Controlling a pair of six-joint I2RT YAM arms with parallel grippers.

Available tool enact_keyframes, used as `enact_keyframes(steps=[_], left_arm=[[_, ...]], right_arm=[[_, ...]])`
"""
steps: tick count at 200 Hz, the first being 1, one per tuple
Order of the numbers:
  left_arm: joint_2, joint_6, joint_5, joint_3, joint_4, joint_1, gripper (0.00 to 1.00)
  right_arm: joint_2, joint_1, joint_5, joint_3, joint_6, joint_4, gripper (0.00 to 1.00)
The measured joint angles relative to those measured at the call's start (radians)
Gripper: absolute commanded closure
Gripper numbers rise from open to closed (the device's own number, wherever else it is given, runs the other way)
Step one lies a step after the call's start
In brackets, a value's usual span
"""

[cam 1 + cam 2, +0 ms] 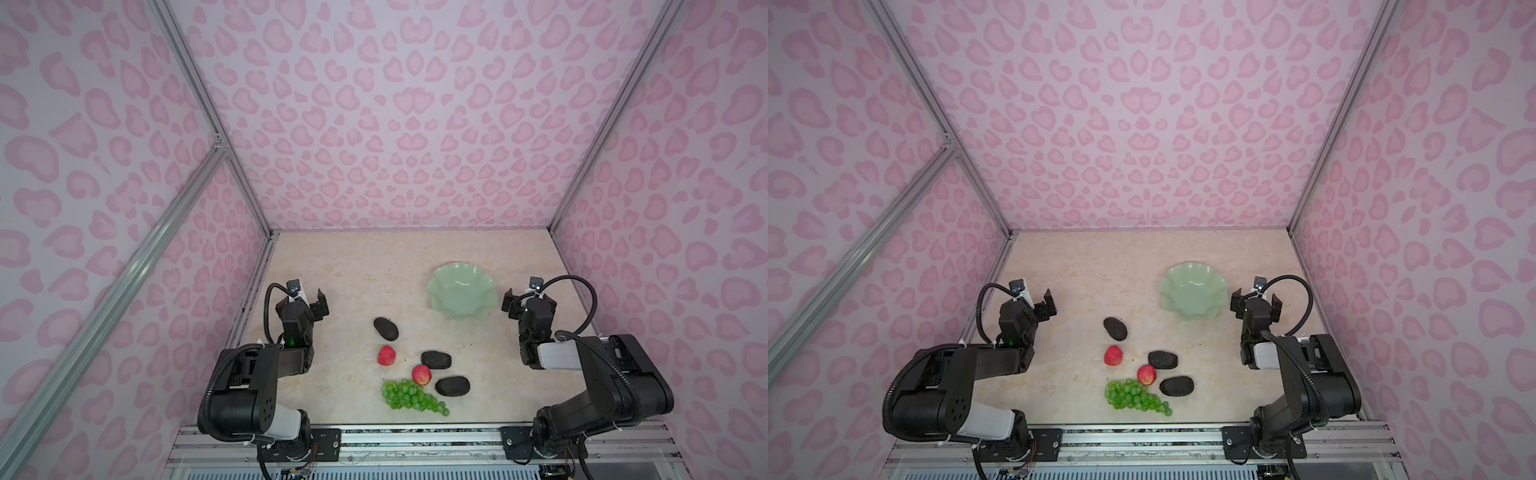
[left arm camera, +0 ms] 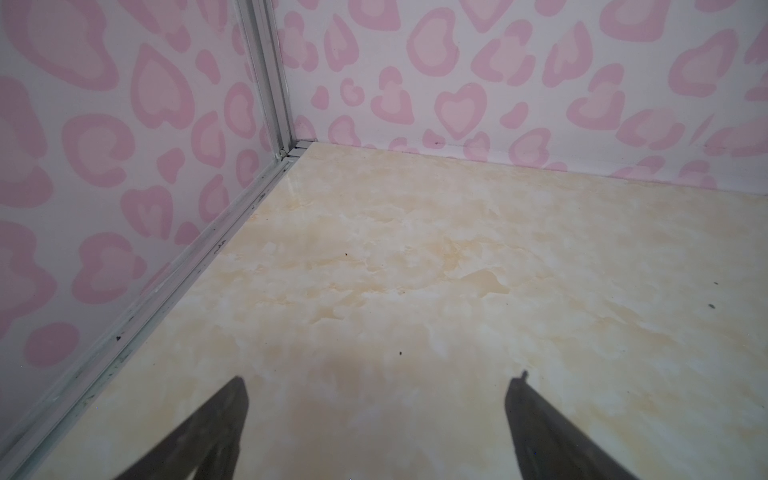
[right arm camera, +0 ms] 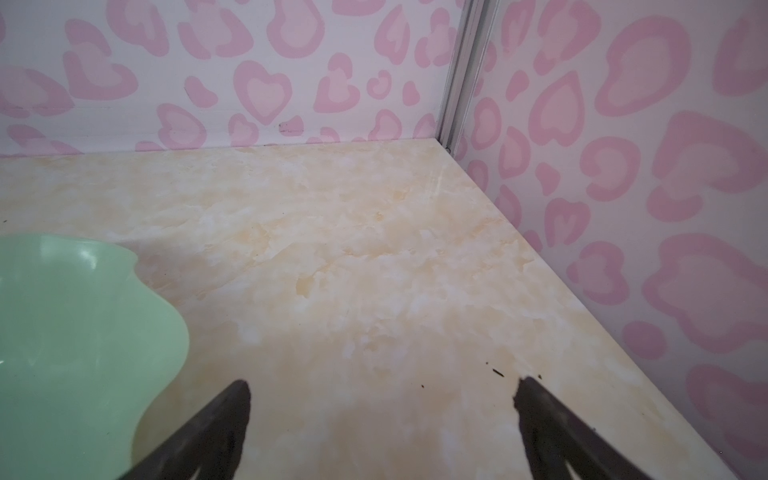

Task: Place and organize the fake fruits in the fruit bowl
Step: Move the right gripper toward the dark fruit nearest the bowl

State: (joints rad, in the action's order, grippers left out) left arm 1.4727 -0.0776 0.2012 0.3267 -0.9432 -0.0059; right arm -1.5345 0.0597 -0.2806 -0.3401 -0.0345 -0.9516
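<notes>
In both top views I am seeing the marbled desk [image 1: 353,266] [image 1: 1084,266] sitting between pink-heart walls [image 1: 395,124]. Grapes [image 1: 411,397], apples [image 1: 386,355] and avocados [image 1: 386,328] are lying near the fruit bowl [image 1: 462,291], outside it. In the left wrist view, the left jaws are gaping empty over the desk [image 2: 415,270], well apart from the fruit bowl. In the right wrist view, the right jaws are gaping empty just beside the fruit bowl [image 3: 83,332].

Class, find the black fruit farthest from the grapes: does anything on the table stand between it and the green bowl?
Nothing visible does: only bare table separates that black fruit from the fruit bowl.
</notes>
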Motion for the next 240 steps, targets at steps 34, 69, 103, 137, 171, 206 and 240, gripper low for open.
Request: enact_keyframes(steps=[34,69,103,137,171,206,240], left_arm=[[0.0,0.0,0.0,0.0,0.0,0.0,0.03],[0.0,0.0,0.0,0.0,0.0,0.0,0.03],[0.0,0.0,0.0,0.0,0.0,0.0,0.03],[0.0,0.0,0.0,0.0,0.0,0.0,0.03],[0.0,0.0,-0.003,0.0,0.0,0.0,0.03],[0.0,0.0,-0.003,0.0,0.0,0.0,0.03],[-0.012,0.001,-0.004,0.005,0.019,0.001,0.02]], right_arm=[[0.0,0.0,0.0,0.0,0.0,0.0,0.01],[0.0,0.0,0.0,0.0,0.0,0.0,0.01],[-0.001,0.0,0.0,0.0,0.0,0.002,0.01],[-0.001,-0.001,0.0,0.0,0.0,0.003,0.01],[-0.001,-0.001,0.0,0.0,0.0,0.003,0.01],[-0.001,-0.001,0.0,0.0,0.0,0.003,0.01],[0.006,-0.001,-0.014,0.003,-0.008,0.0,0.01]])
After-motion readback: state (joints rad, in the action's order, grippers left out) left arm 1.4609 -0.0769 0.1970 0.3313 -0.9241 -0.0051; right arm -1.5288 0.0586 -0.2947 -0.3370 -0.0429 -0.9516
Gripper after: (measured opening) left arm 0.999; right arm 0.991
